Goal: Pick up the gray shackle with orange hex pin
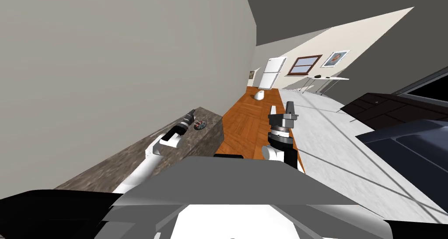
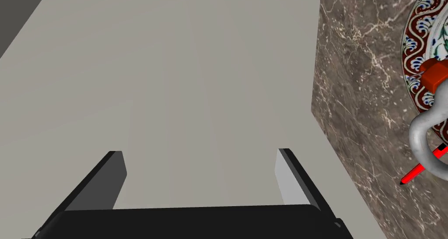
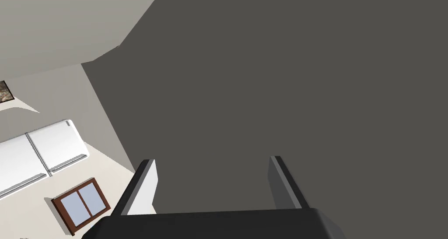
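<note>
Two fingers of the left gripper [image 2: 200,152] stand wide apart, holding nothing, aimed at the plain beige wall [image 2: 175,74]. Just to its right lies the shackle [image 2: 422,131], a smooth, rounded grey bow with a blocky orange hex pin [image 2: 435,74]. It rests partly on a round plate [image 2: 415,43] with a dark red scrolled rim, on a brown veined stone counter [image 2: 358,96]. Farther right, the right gripper [image 3: 211,160] points upward, equally wide and empty.
</note>
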Controlling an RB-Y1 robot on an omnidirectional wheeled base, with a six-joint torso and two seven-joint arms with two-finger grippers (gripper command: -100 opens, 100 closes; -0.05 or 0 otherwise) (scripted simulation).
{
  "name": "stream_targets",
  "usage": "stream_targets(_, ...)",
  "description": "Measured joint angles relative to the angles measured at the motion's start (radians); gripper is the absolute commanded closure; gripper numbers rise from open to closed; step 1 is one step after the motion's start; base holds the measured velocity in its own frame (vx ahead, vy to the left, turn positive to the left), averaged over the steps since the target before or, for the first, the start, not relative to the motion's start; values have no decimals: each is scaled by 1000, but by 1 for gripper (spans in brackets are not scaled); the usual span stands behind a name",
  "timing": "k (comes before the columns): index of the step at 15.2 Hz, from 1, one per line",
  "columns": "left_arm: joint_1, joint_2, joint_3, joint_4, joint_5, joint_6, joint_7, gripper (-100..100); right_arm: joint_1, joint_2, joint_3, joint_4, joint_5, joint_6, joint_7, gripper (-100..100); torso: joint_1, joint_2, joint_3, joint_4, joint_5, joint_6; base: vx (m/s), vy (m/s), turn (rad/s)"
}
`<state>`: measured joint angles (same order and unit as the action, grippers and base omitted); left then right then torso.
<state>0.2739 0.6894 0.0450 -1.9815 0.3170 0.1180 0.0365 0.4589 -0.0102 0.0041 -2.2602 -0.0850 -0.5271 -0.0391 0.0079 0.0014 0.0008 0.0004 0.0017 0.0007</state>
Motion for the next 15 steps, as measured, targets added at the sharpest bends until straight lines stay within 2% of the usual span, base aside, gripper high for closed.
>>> stream_targets(4,-31,36,-2,48,33,63,11,-100,0,0,0,0,0,0,0,0,-1,0,0,0,0,0,-60,61,-197)
stream_targets(15,-75,122,-5,159,128,226,46,-100,0,0,0,0,0,0,0,0,0,-1,0,0,0,0,-57,60,-178)
